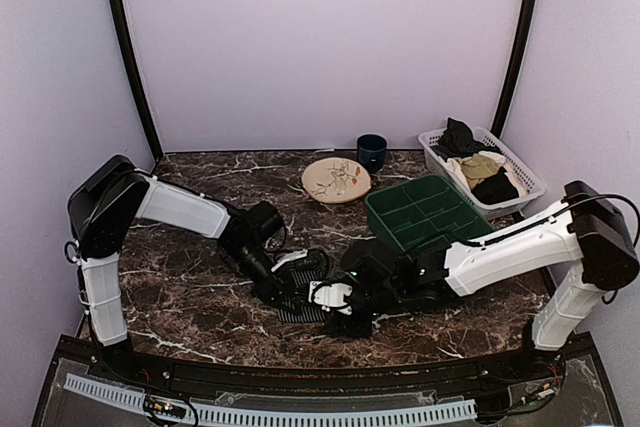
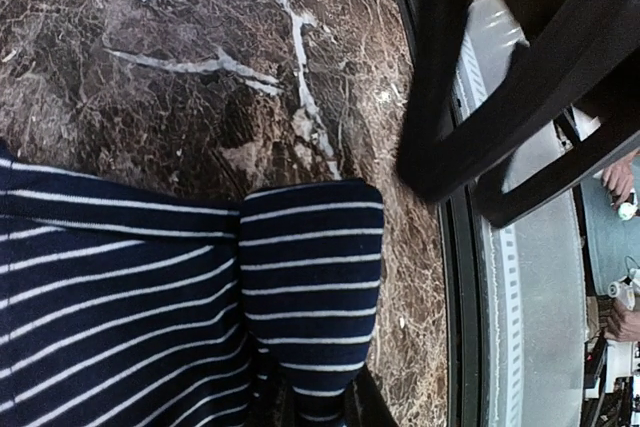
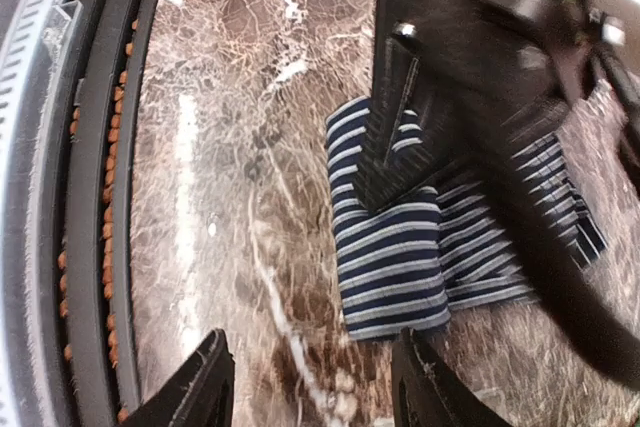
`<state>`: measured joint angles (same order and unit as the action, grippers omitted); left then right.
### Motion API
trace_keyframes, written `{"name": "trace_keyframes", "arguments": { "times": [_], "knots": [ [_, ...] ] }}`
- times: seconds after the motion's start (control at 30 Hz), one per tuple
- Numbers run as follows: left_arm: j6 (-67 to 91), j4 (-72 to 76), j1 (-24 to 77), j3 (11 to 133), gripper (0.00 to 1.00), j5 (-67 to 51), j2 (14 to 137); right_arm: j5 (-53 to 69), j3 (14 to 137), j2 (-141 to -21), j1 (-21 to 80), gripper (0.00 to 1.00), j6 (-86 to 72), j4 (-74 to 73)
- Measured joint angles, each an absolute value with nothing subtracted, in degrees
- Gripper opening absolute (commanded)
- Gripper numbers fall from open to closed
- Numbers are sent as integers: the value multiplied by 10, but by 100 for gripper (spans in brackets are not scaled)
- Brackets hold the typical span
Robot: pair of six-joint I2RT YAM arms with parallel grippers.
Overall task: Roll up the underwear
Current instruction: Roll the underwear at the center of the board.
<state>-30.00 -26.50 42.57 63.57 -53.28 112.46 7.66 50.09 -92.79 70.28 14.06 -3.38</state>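
The underwear [image 1: 300, 311] lies partly folded on the marble table near the front edge, navy with thin white stripes. In the left wrist view a fold of the underwear [image 2: 310, 277] runs down between the jaws of my left gripper [image 2: 315, 405], which is shut on it. My left gripper [image 1: 283, 292] sits on the cloth's left side. My right gripper [image 3: 315, 382] is open with nothing in it, its fingers [image 3: 195, 387] spread over bare marble just short of the underwear [image 3: 395, 257]. In the top view my right gripper [image 1: 335, 309] is beside the cloth's right edge.
A green compartment tray [image 1: 425, 212] stands right of centre. Behind it a white basket [image 1: 527, 175] holds black and tan clothes. A patterned plate [image 1: 336, 180] and a dark mug [image 1: 372, 152] sit at the back. The table's black front rail [image 3: 100, 197] is close by.
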Motion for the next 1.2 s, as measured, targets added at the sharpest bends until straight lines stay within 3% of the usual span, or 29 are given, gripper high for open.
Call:
{"name": "trace_keyframes", "arguments": {
  "times": [0.43,0.83,1.2],
  "knots": [
    [-309,-286,410,638,0,-564,1139,13,538,-1027,732,53,187,31],
    [-309,-297,410,646,0,-567,1145,-47,531,-944,748,49,215,17],
    [-309,-302,410,651,2,-568,1151,-83,536,-1014,748,49,224,22]
  ]
}}
